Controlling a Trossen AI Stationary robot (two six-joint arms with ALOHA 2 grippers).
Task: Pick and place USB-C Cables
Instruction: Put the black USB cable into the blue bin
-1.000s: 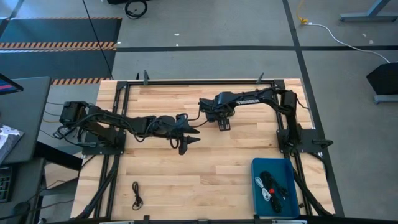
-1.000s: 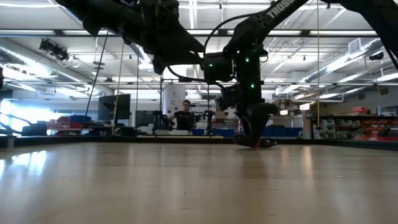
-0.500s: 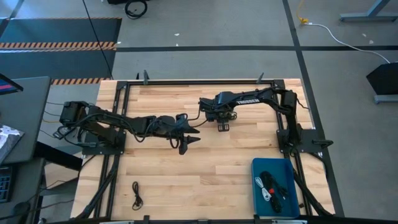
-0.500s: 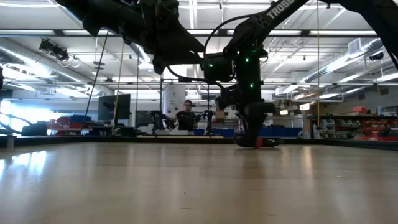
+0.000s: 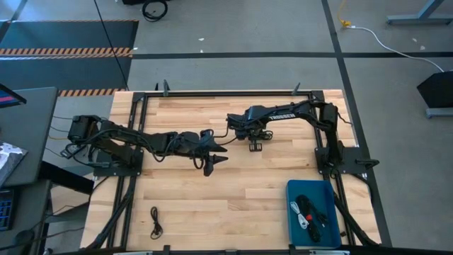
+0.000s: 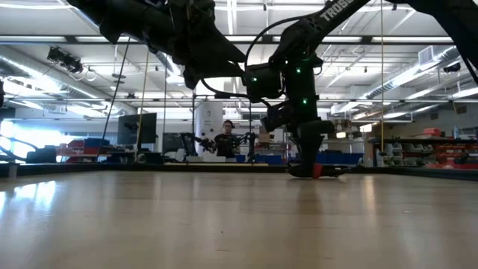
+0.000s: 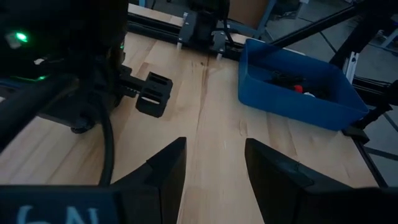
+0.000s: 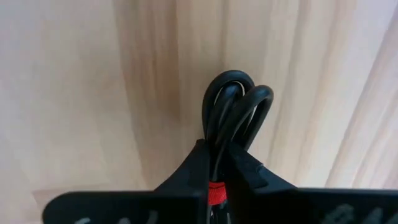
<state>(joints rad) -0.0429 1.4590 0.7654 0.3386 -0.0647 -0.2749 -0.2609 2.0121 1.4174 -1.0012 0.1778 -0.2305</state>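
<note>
In right claw (image 8: 219, 163): red-banded black cable (image 8: 235, 112)

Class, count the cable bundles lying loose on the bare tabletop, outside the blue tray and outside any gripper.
1: a black cable bundle at the table's near left corner. Another is pinched in the right gripper, and several fill the blue tray, partly overlapping.
</note>
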